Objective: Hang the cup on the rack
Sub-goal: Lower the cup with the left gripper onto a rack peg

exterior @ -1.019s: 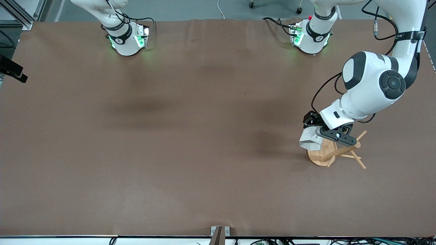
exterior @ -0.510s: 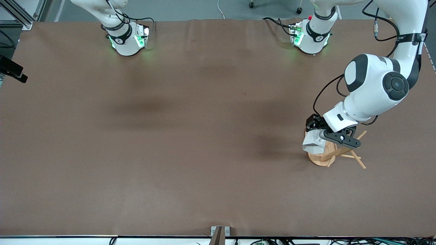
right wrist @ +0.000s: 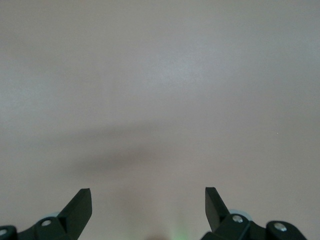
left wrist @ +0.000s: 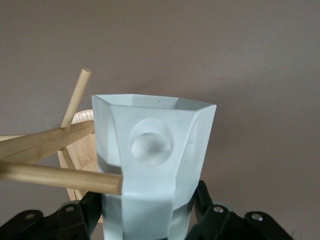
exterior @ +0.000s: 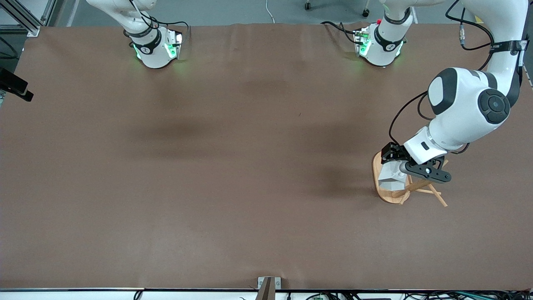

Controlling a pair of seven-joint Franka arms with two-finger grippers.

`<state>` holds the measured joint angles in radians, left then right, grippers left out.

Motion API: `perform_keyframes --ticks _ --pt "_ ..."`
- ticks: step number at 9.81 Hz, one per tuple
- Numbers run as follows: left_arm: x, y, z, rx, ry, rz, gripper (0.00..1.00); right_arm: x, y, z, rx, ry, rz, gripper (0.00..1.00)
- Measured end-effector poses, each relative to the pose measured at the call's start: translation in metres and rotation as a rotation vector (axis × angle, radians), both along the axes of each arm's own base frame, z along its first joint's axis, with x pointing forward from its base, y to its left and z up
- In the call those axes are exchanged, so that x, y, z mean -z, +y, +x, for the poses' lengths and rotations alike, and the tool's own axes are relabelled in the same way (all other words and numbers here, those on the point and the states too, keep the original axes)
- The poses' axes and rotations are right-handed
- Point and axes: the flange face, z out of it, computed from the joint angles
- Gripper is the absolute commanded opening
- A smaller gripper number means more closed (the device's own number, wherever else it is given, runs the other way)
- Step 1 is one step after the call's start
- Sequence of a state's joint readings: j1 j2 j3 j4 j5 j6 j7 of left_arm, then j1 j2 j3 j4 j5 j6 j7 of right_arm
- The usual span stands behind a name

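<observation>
My left gripper point(exterior: 394, 167) is shut on the white faceted cup point(exterior: 390, 178) and holds it tilted over the bamboo rack's oval base point(exterior: 378, 171), beside the post and pegs point(exterior: 436, 196). In the left wrist view the cup point(left wrist: 165, 125) fills the middle, gripped low down by my left gripper point(left wrist: 148, 220), with the round dimple in its wall point(left wrist: 151, 142) facing the camera. One peg point(left wrist: 60, 176) ends in front of the cup's wall, below the dimple and left of it. My right gripper point(right wrist: 148, 206) is open and empty over bare table; that arm waits.
The brown table point(exterior: 233, 175) carries only the rack, which stands near the left arm's end. Both arm bases point(exterior: 154, 46) stand along the table's edge farthest from the front camera. A small bracket point(exterior: 268, 285) sits at the edge nearest the front camera.
My left gripper has carried the cup sideways toward the rack's post, so the cup now hangs over the base and more of the base's outer rim shows. The right arm has not moved.
</observation>
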<state>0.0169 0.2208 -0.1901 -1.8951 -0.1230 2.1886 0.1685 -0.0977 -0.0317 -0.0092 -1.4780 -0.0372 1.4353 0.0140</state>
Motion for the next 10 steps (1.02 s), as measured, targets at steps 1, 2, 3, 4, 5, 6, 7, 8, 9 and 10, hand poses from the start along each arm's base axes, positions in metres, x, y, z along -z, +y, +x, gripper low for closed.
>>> perform_keyframes --ticks 1,2,3,4,5,6,7,8,9,10 --pt "0.001 0.0 0.0 0.0 0.002 0.0 0.01 0.0 0.0 0.0 0.0 0.0 0.0 1.0" --pt "0.003 0.001 0.001 -0.002 0.005 0.0 0.01 0.0 0.0 0.0 0.001 0.0 0.0 1.0" --pt "0.005 0.005 0.001 -0.008 0.008 0.002 0.02 0.0 0.0 0.0 0.001 0.0 0.0 1.0" --pt "0.007 0.007 0.002 -0.015 0.008 -0.002 0.03 0.0 0.0 0.0 0.001 0.0 0.0 1.0" --pt "0.008 0.008 0.004 -0.022 0.004 -0.009 0.04 0.0 0.0 0.0 0.001 0.0 0.0 1.0" --pt "0.01 0.007 0.004 -0.024 0.005 -0.012 0.04 0.0 0.0 0.0 0.001 0.0 0.0 1.0" --pt "0.012 0.007 0.004 -0.025 0.007 -0.013 0.05 0.0 0.0 0.0 0.001 0.0 0.0 1.0" --pt "0.012 0.007 0.004 -0.025 0.008 -0.013 0.05 0.0 -0.001 0.0 0.001 0.0 0.0 1.0" --pt "0.012 0.007 0.004 -0.025 0.008 -0.013 0.06 0.0 -0.001 0.0 0.001 -0.001 0.0 1.0" --pt "0.012 0.008 0.004 -0.026 0.008 -0.013 0.09 0.0 -0.001 0.0 0.002 -0.001 0.0 1.0"
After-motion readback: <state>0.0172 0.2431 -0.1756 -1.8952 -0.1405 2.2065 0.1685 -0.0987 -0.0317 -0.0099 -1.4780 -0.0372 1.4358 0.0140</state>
